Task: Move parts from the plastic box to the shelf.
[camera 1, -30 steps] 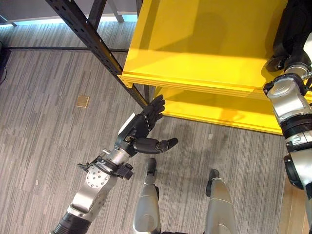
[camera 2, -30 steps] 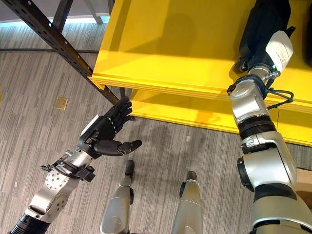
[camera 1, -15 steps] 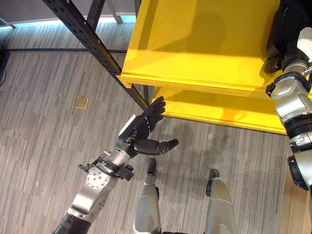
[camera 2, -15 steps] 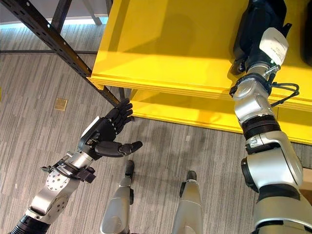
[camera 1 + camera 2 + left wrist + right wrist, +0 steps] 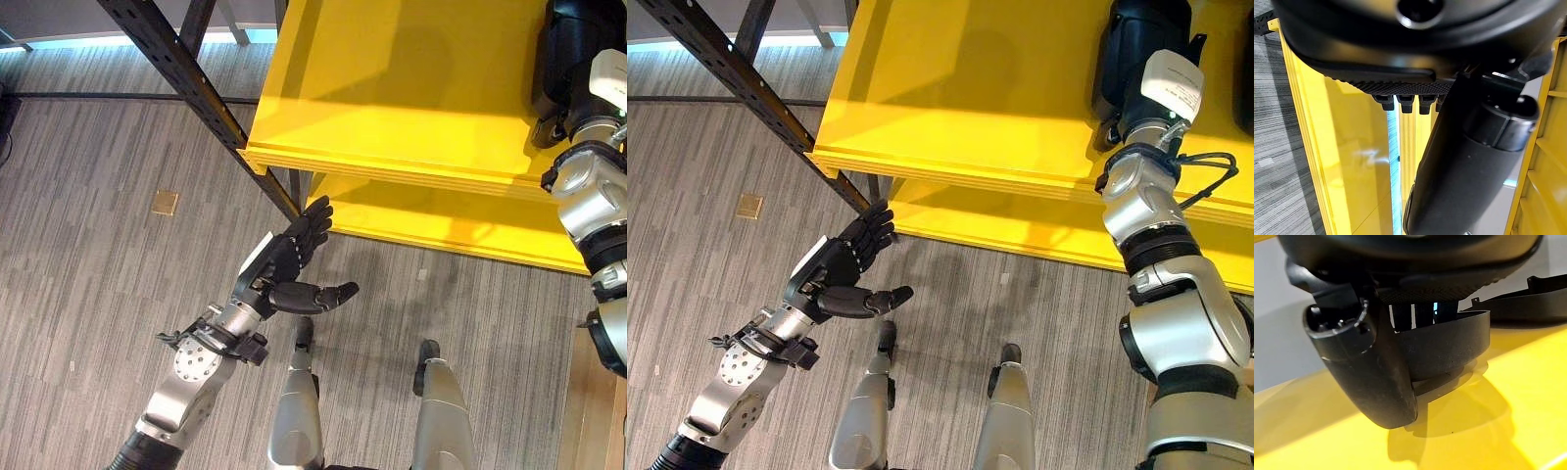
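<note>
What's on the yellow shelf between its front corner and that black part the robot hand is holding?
Nothing: in the right eye view the yellow shelf is bare from its corner to the black part in the right robot hand.

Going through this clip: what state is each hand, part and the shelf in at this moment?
left hand: open, holding nothing, over the floor by the shelf edge.
right hand: shut on the black part.
black part: gripped, at the shelf board; contact unclear.
second black part: lying on the shelf, free.
yellow shelf: upright.
</note>
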### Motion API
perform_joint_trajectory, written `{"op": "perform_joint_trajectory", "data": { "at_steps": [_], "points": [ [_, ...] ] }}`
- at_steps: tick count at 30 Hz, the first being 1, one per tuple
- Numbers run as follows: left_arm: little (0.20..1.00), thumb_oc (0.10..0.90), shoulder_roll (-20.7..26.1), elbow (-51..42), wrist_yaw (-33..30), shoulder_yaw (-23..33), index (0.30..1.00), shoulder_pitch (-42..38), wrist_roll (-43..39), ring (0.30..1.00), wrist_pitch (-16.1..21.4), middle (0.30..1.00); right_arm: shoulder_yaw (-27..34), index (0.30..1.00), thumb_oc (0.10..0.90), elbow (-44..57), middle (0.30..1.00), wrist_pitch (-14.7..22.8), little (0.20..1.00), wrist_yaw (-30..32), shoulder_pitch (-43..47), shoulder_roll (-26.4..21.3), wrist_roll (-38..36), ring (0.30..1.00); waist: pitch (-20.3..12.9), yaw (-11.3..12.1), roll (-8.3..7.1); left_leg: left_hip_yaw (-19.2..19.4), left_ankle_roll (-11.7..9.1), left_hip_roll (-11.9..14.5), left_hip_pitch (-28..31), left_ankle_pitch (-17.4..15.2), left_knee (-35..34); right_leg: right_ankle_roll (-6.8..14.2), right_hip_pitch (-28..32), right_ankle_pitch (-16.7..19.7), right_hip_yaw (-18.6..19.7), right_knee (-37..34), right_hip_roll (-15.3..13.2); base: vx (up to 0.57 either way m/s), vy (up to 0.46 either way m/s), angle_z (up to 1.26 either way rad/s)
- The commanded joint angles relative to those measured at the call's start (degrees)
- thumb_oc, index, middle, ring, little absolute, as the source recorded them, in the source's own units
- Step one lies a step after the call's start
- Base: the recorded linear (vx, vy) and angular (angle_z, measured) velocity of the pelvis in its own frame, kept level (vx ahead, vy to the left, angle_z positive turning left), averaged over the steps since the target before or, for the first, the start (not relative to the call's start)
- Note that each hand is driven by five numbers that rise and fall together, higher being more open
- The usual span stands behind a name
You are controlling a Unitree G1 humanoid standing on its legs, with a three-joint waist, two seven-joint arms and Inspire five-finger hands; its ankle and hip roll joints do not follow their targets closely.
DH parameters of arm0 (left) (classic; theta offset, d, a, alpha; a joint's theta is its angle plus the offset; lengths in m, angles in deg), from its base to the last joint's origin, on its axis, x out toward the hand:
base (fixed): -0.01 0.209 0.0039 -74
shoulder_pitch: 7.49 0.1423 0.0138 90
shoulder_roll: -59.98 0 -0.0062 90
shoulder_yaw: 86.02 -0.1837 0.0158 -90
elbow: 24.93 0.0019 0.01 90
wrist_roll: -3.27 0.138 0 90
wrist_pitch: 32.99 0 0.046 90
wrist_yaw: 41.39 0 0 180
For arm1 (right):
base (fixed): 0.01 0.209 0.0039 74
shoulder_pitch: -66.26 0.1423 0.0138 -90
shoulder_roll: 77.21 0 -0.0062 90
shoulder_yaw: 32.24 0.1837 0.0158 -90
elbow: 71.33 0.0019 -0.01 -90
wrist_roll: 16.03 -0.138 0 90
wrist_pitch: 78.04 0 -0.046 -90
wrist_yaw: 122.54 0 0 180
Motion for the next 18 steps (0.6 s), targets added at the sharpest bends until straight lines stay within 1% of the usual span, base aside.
{"op": "perform_joint_trajectory", "data": {
  "at_steps": [1,7,12,16,18],
  "points": [
    [1.000,0.900,0.9,-4.0,0.9,-1.1,1.000,-2.4,-0.3,1.000,7.6,1.000,-3.7,0.300,0.400,-1.1,0.300,2.9,0.300,2.0,9.2,-3.3,2.6,0.300,-3.4,1.5,-2.25,2.4,-4.4,3.7,5.5,-8.9,4.6,-0.7,4.4,3.0,0.4,-10.5,-1.6,0.00,0.000,0.00],
    [1.000,0.900,0.8,-4.1,0.4,-1.2,1.000,-2.1,-0.5,1.000,7.3,1.000,-3.9,0.300,0.400,1.0,0.300,3.9,0.300,2.6,9.9,-3.6,2.8,0.300,-3.6,1.2,-2.06,2.5,-4.3,3.6,5.9,-9.0,4.6,-0.8,4.6,2.9,0.6,-10.4,-1.6,0.00,0.005,0.00],
    [1.000,0.900,0.7,-4.5,0.2,-0.8,1.000,-1.8,-0.6,1.000,6.9,1.000,-3.5,0.300,0.400,3.9,0.300,2.8,0.300,1.8,10.5,-3.3,1.2,0.300,-3.6,1.0,-1.98,2.7,-4.2,3.4,6.0,-9.2,4.7,-0.8,4.6,2.7,0.8,-10.2,-1.7,0.01,0.013,0.00],
    [1.000,0.900,0.5,-4.7,-0.1,-0.5,1.000,-1.6,-0.8,1.000,6.7,1.000,-1.6,0.300,0.400,7.1,0.300,0.8,0.300,2.5,10.6,-2.1,-1.3,0.300,-3.6,0.9,-1.82,2.8,-4.2,3.2,6.4,-9.3,4.5,-0.9,4.6,2.7,1.0,-10.3,-1.7,0.01,0.031,0.00],
    [1.000,0.900,0.5,-4.7,-0.1,-0.3,1.000,-1.6,-0.8,1.000,6.7,1.000,-1.2,0.300,0.400,7.5,0.300,0.9,0.300,2.4,10.5,-2.0,-2.0,0.300,-3.6,0.9,-1.80,2.8,-4.1,3.1,6.5,-9.4,4.4,-0.9,4.7,2.7,1.0,-10.3,-1.7,0.03,0.056,0.00]
  ]
}}
